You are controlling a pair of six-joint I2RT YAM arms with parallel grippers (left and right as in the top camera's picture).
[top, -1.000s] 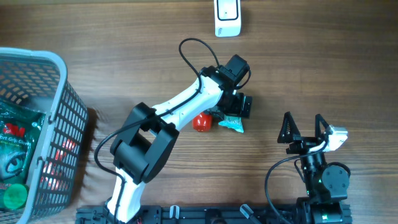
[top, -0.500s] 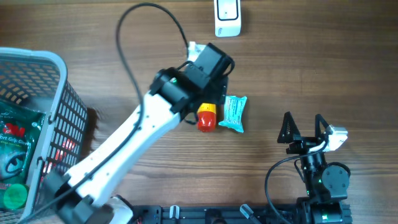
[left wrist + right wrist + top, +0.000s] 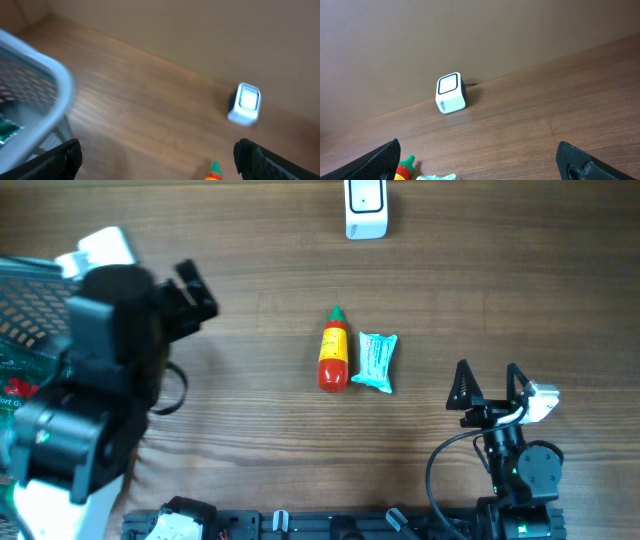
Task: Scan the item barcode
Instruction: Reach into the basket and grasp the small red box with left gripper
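At table centre, sauce bottle (image 3: 334, 352) and teal packet (image 3: 377, 362) are left ungripped; left gripper (image 3: 157, 152) and right gripper (image 3: 489, 383) are spread empty. One item is best grasped clear of its barcode and faced to the scanner (image 3: 366, 208) at twelve o'clock.

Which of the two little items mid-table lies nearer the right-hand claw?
The teal packet; the red bottle lies beyond it from the right gripper.

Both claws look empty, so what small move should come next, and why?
Probably reach the right claw toward the blue packet: that claw is open, empty and nearest, and the packet lies loose beside the sauce bottle, well apart from the scanner.
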